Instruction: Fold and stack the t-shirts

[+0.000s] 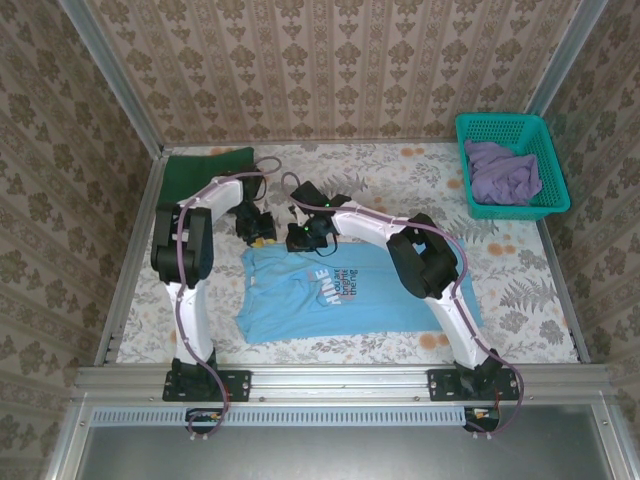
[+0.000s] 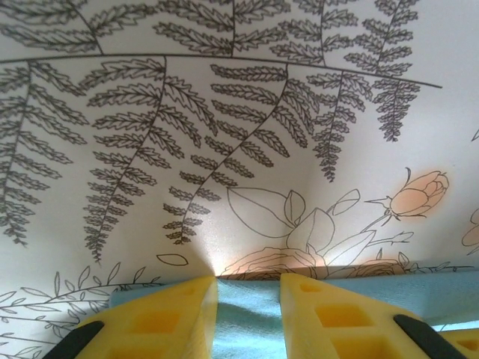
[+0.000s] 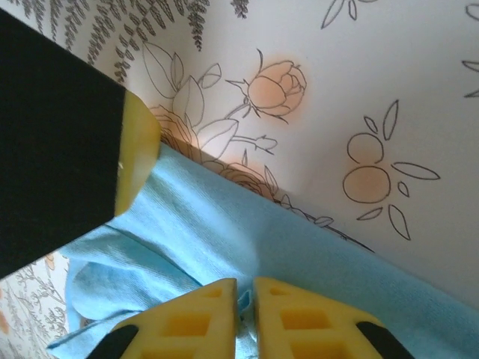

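Claws, two; t-shirts, three; basket, one.
Top view: left claw [image 1: 257, 228] and right claw [image 1: 300, 236] sit close together at the far edge of the light blue t-shirt [image 1: 300, 300], which is spread flat on their near side, dark lettering on the chest. Dark green t-shirt [image 1: 205, 170] lies flat beyond the left claw. Dull purple t-shirt [image 1: 500, 172] is crumpled in the teal basket [image 1: 548, 150], well to the right of the right claw. Left wrist: left claw [image 2: 248, 280], jaws partly apart, blue cloth lying flat in the gap. Right wrist: right claw [image 3: 245, 283], jaws nearly together, pinching a fold of blue cloth.
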You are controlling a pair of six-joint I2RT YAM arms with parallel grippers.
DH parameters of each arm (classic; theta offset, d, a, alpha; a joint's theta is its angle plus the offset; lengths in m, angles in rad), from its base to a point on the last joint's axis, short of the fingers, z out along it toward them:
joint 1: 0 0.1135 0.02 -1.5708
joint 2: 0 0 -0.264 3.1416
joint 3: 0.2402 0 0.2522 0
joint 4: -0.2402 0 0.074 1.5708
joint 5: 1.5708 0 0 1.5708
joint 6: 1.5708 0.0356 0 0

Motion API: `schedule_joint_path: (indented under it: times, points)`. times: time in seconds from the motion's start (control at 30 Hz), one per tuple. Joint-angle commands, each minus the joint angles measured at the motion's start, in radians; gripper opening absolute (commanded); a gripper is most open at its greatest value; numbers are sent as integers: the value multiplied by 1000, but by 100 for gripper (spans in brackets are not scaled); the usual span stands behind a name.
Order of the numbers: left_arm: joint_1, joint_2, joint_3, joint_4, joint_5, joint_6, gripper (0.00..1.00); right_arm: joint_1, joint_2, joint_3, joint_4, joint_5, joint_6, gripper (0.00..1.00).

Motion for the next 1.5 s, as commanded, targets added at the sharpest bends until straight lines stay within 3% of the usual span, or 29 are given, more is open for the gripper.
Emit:
schedule_joint_path:
  times: [0.0, 0.33, 0.73, 1.0, 1.47]
  points:
    - [0, 40, 16, -38, -61, 15, 29, 7, -14, 24, -52, 8, -16, 10]
    - [3, 52, 35, -50, -100, 3, 29, 8, -74, 3, -49, -20, -21, 0]
    - [3, 62, 46, -50, -100, -2, 28, 17, -201, -118, -37, -82, -77, 0]
    - [3, 62, 49, -50, -103, 2, 28, 40, -312, -291, -26, -155, -147, 0]
    - [6, 74, 57, -50, -108, 5, 28, 68, -382, -505, -27, -148, -220, 0]
